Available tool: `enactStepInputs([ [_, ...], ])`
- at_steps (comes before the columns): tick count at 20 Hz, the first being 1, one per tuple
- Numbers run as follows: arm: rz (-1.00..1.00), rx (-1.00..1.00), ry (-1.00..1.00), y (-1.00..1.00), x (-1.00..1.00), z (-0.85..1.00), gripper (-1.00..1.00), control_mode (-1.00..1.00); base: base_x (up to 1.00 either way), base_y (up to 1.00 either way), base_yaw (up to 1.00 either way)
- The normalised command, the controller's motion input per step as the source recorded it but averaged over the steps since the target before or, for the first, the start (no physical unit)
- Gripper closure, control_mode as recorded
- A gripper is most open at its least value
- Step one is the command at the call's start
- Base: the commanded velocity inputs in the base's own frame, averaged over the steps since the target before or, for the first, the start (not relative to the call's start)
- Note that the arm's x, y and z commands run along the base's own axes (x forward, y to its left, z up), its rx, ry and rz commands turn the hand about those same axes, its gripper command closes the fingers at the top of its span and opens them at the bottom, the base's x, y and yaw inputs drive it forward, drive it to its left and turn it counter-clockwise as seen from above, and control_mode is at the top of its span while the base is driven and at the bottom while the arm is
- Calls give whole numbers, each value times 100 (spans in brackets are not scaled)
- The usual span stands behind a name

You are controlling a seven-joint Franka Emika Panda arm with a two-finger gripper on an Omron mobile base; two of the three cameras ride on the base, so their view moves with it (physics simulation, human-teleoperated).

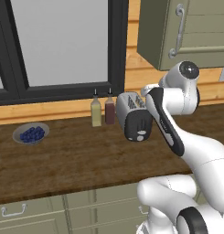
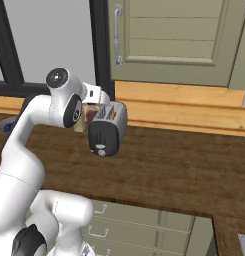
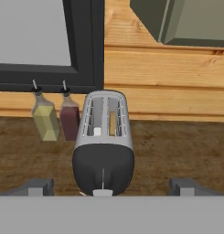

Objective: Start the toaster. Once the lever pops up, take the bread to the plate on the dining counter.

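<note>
Wide-open, empty gripper [image 3: 111, 186] hovers just short of the toaster [image 3: 104, 146] — lever [image 3: 103, 192] centred between its fingertips.

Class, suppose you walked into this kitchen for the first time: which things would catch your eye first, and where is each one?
The big white arm stands out first, bent over the brown wooden worktop with its open gripper right above the toaster's black end panel. The shiny silver toaster sits by the wooden back wall, with two small bottles, yellowish and dark red, beside it under the dark window frame. Further along the worktop sits a grey bowl of blueberries.
</note>
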Motion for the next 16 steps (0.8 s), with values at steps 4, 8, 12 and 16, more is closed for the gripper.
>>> enactStepInputs([
  [4,0,0,0,0,0,0,-100,-100,0,0,0],
  [8,0,0,0,0,0,0,-100,-100,0,0,0],
  [12,0,0,0,0,0,0,-100,-100,0,0,0],
  [16,0,0,0,0,0,0,-100,-100,0,0,0],
])
